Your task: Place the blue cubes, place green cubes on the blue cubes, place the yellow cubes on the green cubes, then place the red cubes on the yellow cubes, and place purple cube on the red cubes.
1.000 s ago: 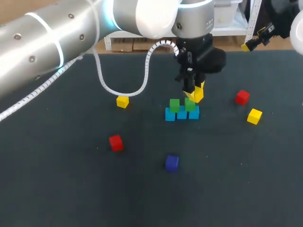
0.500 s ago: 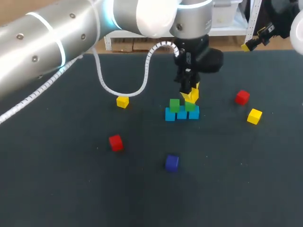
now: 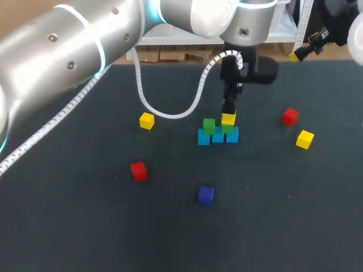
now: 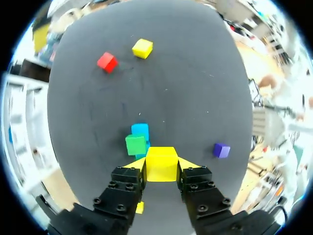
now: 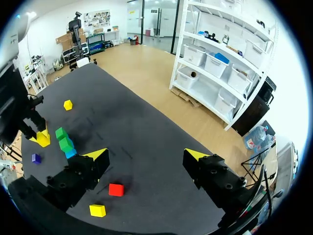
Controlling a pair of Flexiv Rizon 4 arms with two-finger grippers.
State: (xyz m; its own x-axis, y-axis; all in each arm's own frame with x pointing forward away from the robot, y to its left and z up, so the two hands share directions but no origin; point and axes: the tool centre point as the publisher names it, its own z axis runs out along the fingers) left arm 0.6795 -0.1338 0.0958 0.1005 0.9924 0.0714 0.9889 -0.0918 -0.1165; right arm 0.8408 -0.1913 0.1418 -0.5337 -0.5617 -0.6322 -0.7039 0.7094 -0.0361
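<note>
Three blue cubes [image 3: 218, 137] stand in a row mid-table with two green cubes [image 3: 209, 126] on top. My left gripper [image 3: 228, 116] comes down from above, shut on a yellow cube [image 3: 228, 119] directly over the right green cube [image 3: 228, 128]; contact between them is unclear. In the left wrist view the yellow cube [image 4: 161, 164] sits squarely between the fingers, with a green cube [image 4: 135, 144] and a blue cube [image 4: 140, 130] just ahead. My right gripper [image 5: 146, 156] hangs open and empty high over the table's far right corner.
Loose cubes lie around the stack: yellow [image 3: 147, 120] to its left, red [image 3: 138, 170] front left, purple [image 3: 206, 195] in front, red [image 3: 290, 117] and yellow [image 3: 305, 139] to the right. The left arm's white cable [image 3: 170, 113] hangs behind the stack.
The left gripper has turned and shifted slightly left with the yellow cube. The cube, tilted before, now sits square and lower over the right green cube. The right arm has not moved.
</note>
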